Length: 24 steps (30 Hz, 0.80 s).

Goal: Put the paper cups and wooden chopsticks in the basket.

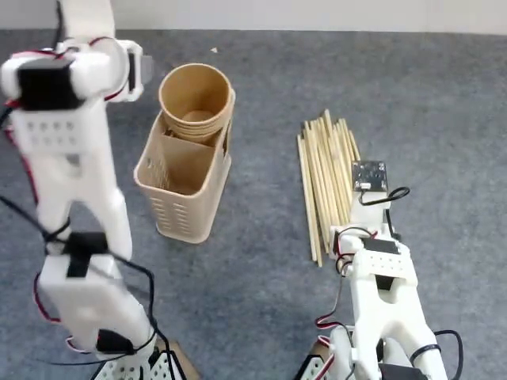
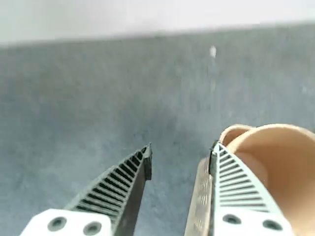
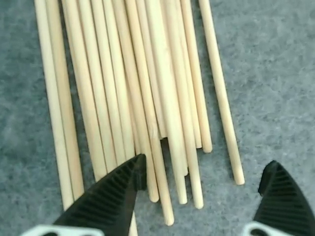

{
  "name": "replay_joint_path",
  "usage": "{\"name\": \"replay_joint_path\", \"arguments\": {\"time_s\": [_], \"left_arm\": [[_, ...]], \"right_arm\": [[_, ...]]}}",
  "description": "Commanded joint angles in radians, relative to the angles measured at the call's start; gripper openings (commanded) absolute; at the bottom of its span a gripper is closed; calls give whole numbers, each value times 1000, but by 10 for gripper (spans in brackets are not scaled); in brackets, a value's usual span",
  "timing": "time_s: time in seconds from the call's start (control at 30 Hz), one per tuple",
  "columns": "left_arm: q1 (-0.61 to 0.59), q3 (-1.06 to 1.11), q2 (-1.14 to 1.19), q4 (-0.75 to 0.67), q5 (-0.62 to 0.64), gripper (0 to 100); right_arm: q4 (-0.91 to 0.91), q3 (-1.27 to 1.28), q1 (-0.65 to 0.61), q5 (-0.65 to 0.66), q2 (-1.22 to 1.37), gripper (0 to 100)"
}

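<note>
A stack of brown paper cups [image 1: 196, 99] stands in the far compartment of the beige basket [image 1: 178, 210]. My left arm [image 1: 71, 87] hangs beside the basket's far left. Its gripper [image 2: 182, 152] is open over bare carpet, with the top cup's rim [image 2: 275, 147] just beside one finger. Several wooden chopsticks [image 1: 325, 178] lie in a loose bundle right of the basket. My right gripper [image 3: 205, 169] is open just above the near ends of the chopsticks [image 3: 147, 88], and nothing is held between its fingers.
Grey carpet [image 1: 261, 277] covers the table. A pale wall strip runs along the far edge [image 2: 147, 19]. Open carpet lies between the basket and the chopsticks. My right arm's base [image 1: 384, 317] stands at the near right.
</note>
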Motion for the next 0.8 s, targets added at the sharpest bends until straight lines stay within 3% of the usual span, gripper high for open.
{"name": "replay_joint_path", "arguments": {"time_s": [0.0,0.17,0.27,0.47,0.77], "left_arm": [[-71,-33,-140,-15,-8,214],[-231,156,-145,-6,-11,214],[-246,360,-88,-9,-41,215],[-127,601,62,-26,-38,216],[-53,638,217,-23,3,217]], "right_arm": [[-12,-2,-10,-3,-33,357],[-12,-2,-5,-3,-33,357],[-12,-2,-10,-3,-33,357],[-12,-2,-10,-3,-33,357],[-12,-2,-10,-3,-30,357]]}}
